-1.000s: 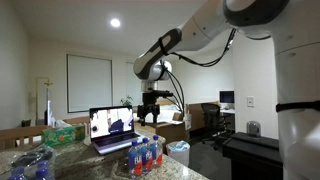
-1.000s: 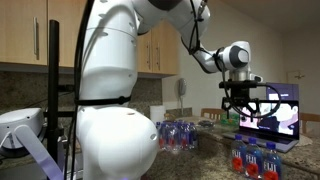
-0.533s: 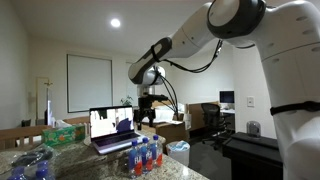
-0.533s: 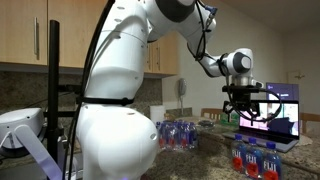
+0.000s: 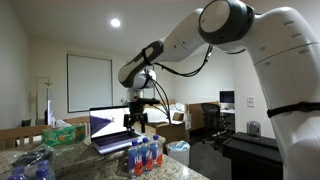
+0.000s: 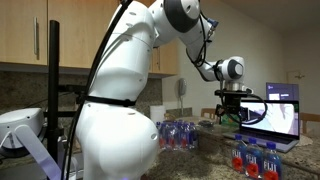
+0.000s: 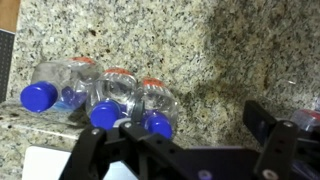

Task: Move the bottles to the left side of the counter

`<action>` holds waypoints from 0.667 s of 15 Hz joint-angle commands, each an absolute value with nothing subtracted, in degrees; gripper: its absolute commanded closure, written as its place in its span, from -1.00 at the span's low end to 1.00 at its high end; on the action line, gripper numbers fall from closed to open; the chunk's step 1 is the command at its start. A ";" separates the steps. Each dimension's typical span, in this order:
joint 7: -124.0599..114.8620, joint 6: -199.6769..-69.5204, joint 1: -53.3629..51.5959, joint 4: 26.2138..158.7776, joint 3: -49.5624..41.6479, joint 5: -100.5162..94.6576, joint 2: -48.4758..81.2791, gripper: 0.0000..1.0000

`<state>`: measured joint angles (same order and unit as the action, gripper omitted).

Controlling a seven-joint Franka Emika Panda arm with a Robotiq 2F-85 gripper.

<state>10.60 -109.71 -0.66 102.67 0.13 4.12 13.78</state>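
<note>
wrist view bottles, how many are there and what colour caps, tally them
bottles with blue caps: 3
bottles with caps of any other colour: 0
total: 3 bottles, all on the counter
not counted: a reddish thing cut off at the right edge, too little of it shows to say what it is

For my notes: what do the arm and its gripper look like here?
The arm is glossy white, built of rounded, bulbous links with thin dark seams at the joints. Black cables loop loosely around the wrist end. The gripper is black and blocky, with two dark angular fingers. No markings are legible.
</note>
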 commanded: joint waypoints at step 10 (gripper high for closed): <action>6.32 -109.65 -0.41 102.47 0.83 5.01 14.49 -1.00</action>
